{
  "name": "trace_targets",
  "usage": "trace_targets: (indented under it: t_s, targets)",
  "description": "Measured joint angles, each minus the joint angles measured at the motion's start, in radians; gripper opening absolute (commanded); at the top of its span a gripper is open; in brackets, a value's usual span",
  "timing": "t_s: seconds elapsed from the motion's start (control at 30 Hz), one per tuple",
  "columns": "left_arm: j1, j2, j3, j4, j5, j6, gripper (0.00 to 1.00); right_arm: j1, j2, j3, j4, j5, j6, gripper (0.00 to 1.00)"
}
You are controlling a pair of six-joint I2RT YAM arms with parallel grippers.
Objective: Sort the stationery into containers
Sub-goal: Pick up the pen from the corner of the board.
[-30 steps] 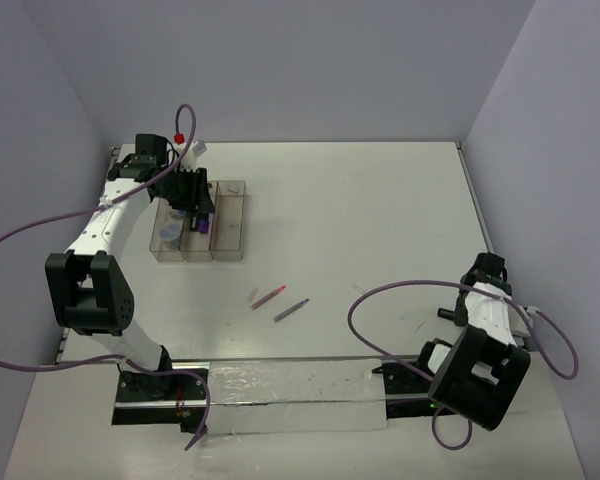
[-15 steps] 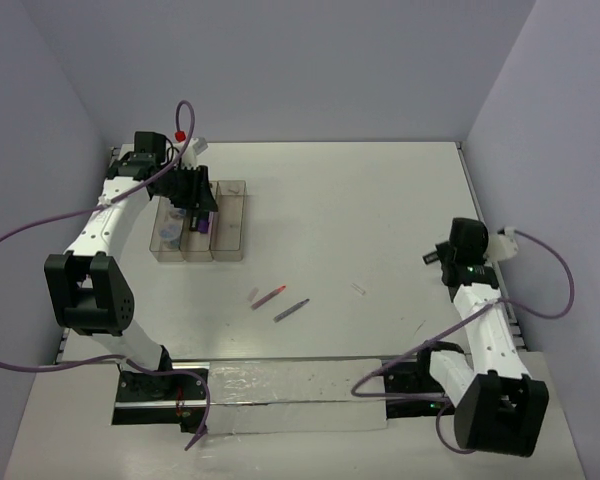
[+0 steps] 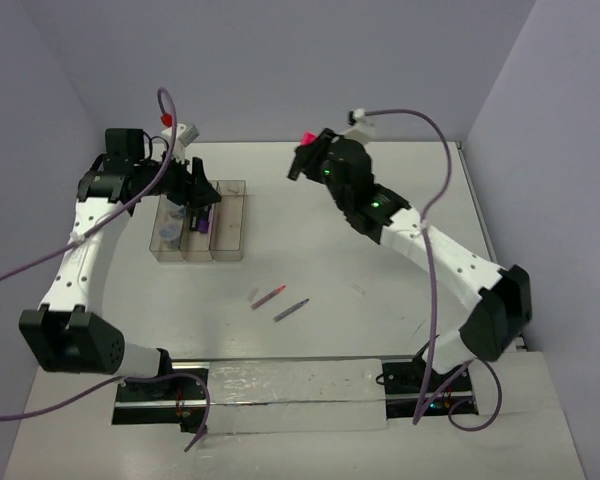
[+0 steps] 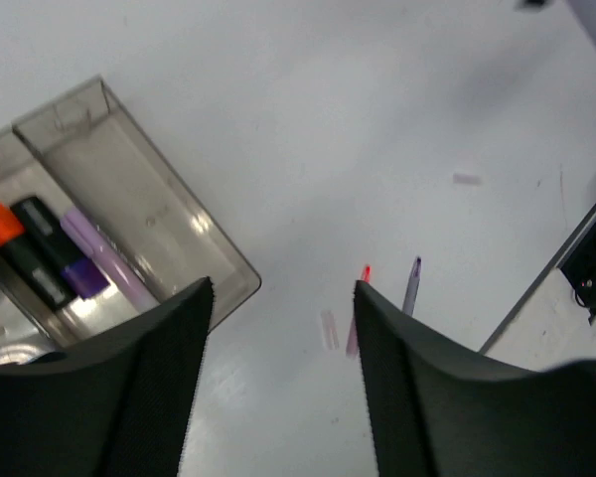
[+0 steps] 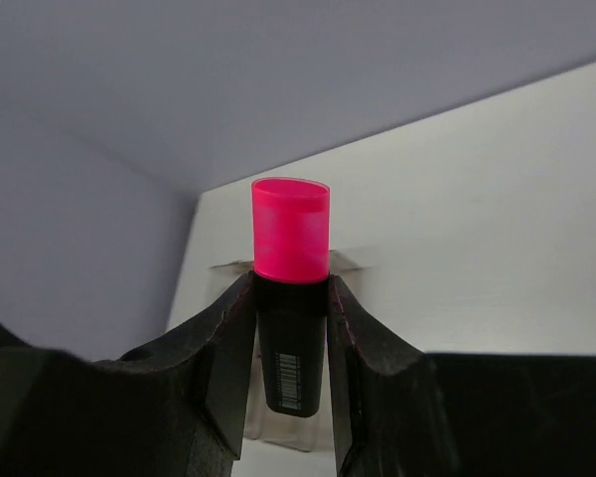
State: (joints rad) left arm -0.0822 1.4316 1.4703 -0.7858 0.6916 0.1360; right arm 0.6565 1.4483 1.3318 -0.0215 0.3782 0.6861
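Step, my read: delivery leg to the clear plastic 3-compartment tray (image 3: 230,256). Left gripper (image 4: 283,383) hangs over the tray, fingers wide apart, nothing between them. Right of the tray, in the air, right gripper (image 5: 290,298) is clamped on the pink-black highlighter (image 5: 290,234), cap poking past the fingertips. Next move calls for: highlighter brought to the open left gripper, left closes on it, right lets go.

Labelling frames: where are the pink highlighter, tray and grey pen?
pink highlighter (image 5: 290,231), right wrist view, pink cap.
tray (image 4: 144,209), left wrist view, bare compartment floor.
grey pen (image 3: 291,309), top external view, mid-barrel.
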Motion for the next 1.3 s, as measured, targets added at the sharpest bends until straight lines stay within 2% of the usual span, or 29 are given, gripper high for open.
trace_targets:
  t_s: [0.23,0.43,0.53,0.7,0.8,0.87,0.93,1.0,1.07,1.2,1.3]
  targets:
    - [0.0,-0.181,-0.053,0.072,0.089,0.005,0.79,0.206,0.26,0.306,0.019,-0.06,-0.034,0.0]
    - [0.0,-0.181,-0.057,0.113,0.126,-0.03,0.8,0.305,0.333,0.385,0.019,-0.071,-0.076,0.0]
    - [0.001,-0.173,-0.076,0.135,0.124,-0.062,0.75,0.321,0.34,0.4,0.022,-0.072,-0.082,0.0]
    - [0.0,-0.153,-0.091,0.175,0.083,-0.115,0.54,0.323,0.34,0.402,0.023,-0.084,-0.075,0.0]
    - [0.0,-0.146,-0.092,0.205,0.061,-0.157,0.46,0.323,0.34,0.402,0.029,-0.092,-0.065,0.0]
    - [-0.001,-0.145,-0.092,0.217,0.063,-0.182,0.32,0.322,0.34,0.401,0.033,-0.093,-0.057,0.0]
    - [-0.002,-0.145,-0.092,0.225,0.07,-0.204,0.09,0.322,0.34,0.398,0.042,-0.094,-0.05,0.0]
    - [-0.005,-0.146,-0.092,0.229,0.08,-0.22,0.0,0.321,0.34,0.394,0.05,-0.095,-0.045,0.0]
    - [-0.006,-0.146,-0.092,0.23,0.086,-0.23,0.0,0.319,0.34,0.39,0.057,-0.101,-0.041,0.17]
    - [-0.006,-0.142,-0.092,0.22,0.065,-0.231,0.0,0.314,0.34,0.376,0.071,-0.115,-0.04,0.67]
    - [0.004,-0.116,-0.093,0.205,-0.028,-0.226,0.0,0.304,0.323,0.334,0.08,-0.113,-0.033,0.77]
